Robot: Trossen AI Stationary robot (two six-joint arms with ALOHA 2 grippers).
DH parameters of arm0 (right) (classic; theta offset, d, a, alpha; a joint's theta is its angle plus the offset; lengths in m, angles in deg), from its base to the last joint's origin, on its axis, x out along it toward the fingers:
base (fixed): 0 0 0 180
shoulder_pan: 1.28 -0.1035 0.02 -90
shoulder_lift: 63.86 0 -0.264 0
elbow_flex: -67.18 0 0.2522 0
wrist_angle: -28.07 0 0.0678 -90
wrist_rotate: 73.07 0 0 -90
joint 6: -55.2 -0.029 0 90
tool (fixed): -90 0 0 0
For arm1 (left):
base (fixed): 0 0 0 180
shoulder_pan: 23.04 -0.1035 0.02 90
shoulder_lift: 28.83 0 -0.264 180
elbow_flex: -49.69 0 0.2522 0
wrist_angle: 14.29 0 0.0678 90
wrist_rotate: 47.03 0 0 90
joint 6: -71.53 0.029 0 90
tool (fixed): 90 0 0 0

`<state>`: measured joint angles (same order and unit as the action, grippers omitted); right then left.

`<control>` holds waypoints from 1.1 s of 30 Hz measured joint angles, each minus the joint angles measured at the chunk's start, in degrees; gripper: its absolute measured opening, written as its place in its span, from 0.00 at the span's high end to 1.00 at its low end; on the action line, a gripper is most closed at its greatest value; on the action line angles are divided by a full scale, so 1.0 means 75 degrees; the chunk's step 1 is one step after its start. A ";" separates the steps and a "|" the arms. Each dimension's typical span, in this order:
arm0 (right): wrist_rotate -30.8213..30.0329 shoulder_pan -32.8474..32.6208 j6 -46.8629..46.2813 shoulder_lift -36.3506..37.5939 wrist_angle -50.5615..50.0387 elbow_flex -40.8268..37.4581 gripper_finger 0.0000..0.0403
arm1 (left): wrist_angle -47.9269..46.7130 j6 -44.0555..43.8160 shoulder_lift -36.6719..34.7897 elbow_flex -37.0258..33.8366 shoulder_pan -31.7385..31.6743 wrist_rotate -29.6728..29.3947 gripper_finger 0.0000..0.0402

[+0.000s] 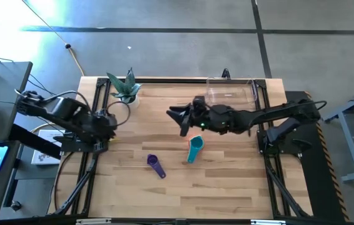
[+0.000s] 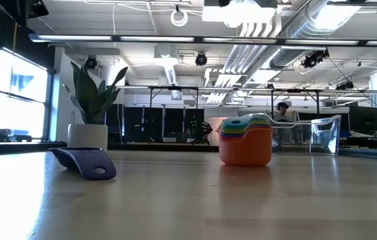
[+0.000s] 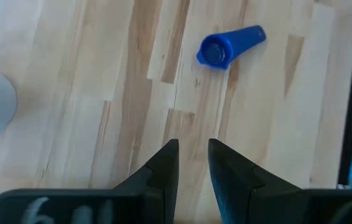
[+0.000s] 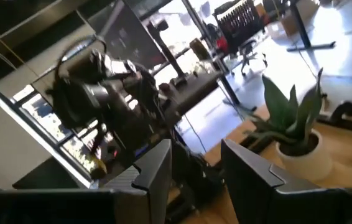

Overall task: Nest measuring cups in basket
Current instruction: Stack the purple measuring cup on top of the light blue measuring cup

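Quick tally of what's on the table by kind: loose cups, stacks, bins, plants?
Loose measuring cups: 1 (purple)
Nested cup stack: 1, orange outermost
Basket: 1
Potted plant: 1
Total: 4

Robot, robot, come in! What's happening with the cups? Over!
Right pincer open, empty, mid-table. Left pincer open, empty, high above table's left side. Cup stack and purple cup outside basket. Nothing blocking.
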<state>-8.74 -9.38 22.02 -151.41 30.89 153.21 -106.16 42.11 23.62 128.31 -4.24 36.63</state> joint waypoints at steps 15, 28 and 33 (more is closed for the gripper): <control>0.0974 0.0193 -0.0546 -0.2121 -0.3470 0.2916 0.68 | -0.0250 -0.0196 -0.1113 0.0000 0.0100 -0.0729 0.81; 0.2413 0.0116 -0.1756 -0.4560 -0.5864 0.5055 0.68 | -0.0247 -0.0193 -0.1211 0.0000 0.0099 -0.0981 0.81; 0.2691 0.0006 -0.1813 -0.5076 -0.5900 0.5100 0.68 | -0.0247 -0.0193 -0.1211 0.0000 0.0100 -0.0987 0.81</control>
<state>11.44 -9.33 8.42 -189.48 -13.37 191.46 -108.01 40.65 14.54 128.31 -3.49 29.23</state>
